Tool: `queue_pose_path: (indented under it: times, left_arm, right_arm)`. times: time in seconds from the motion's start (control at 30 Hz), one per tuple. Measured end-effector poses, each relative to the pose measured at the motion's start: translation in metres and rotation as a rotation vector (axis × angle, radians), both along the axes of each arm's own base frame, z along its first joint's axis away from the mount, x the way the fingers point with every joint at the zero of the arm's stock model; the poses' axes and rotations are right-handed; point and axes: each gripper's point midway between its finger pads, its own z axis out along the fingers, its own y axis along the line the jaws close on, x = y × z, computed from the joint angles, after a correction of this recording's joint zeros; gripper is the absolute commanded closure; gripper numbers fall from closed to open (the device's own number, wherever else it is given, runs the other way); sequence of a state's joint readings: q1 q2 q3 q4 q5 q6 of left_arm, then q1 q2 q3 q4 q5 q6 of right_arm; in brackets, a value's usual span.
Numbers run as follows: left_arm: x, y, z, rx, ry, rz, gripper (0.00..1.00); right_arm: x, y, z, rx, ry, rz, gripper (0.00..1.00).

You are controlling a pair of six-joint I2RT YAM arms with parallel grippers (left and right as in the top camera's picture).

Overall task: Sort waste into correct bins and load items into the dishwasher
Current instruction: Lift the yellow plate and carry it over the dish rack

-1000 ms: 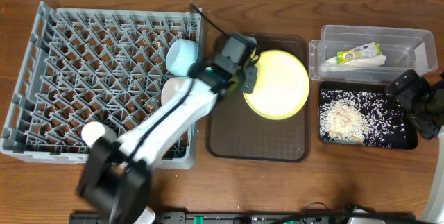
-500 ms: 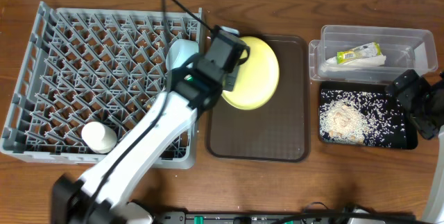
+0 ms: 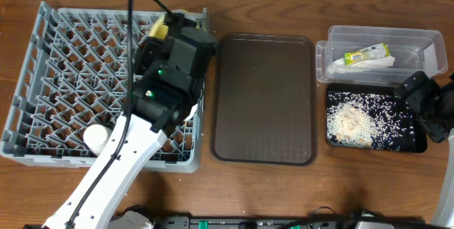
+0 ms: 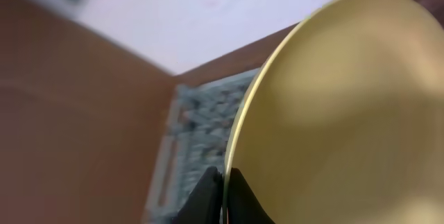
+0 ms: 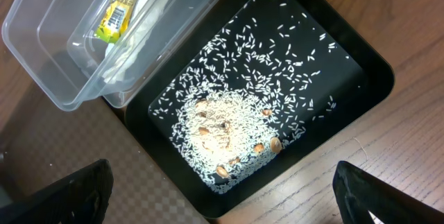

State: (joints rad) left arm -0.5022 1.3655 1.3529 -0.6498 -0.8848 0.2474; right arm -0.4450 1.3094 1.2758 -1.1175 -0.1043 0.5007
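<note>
My left gripper [image 3: 172,32] is shut on the rim of the round yellow plate [image 4: 347,113] and holds it on edge over the back right part of the grey dish rack [image 3: 64,73]. In the overhead view only a yellow sliver of the plate [image 3: 158,28] shows past the arm. A white cup [image 3: 99,138] lies in the rack's front. The bowls are hidden under the arm, and the chopsticks are out of view. The clear tub [image 3: 415,45] holds the snack wrapper [image 5: 114,19] and the napkin [image 5: 142,33]. The black tray [image 5: 361,64] holds rice [image 5: 222,127]. My right gripper [image 5: 222,210] is open above it.
The dark brown serving tray [image 3: 264,98] lies bare between the rack and the bins. The right arm [image 3: 429,105] sits at the table's right edge beside the black tray [image 3: 408,140]. The rack's left part also shows in the left wrist view [image 4: 198,137].
My left gripper has carried the yellow plate left off the brown serving tray and over the rack, tipping it onto its edge. The right arm has not moved.
</note>
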Motion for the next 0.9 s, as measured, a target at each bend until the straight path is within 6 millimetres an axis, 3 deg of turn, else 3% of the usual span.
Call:
queue_pose_path:
  times: [0.13,0.3,0.53,0.9]
  left_arm:
    - [0.001,0.027,-0.001,0.124,0.031,0.097,0.93]
    - [0.009,0.05,-0.017,0.219,0.103,0.179,0.93]
    - [0.027,0.053,-0.058,0.314,0.219,0.21,0.93]
    - [0.03,0.065,-0.064,0.451,0.232,0.314,0.92]
  right_arm:
    - [0.0,0.0,0.0,0.0,0.0,0.0,0.01]
    - [0.0,0.0,0.0,0.0,0.0,0.0,0.01]
    - [0.0,0.0,0.0,0.0,0.0,0.0,0.01]
    - [0.0,0.0,0.0,0.0,0.0,0.0,0.01]
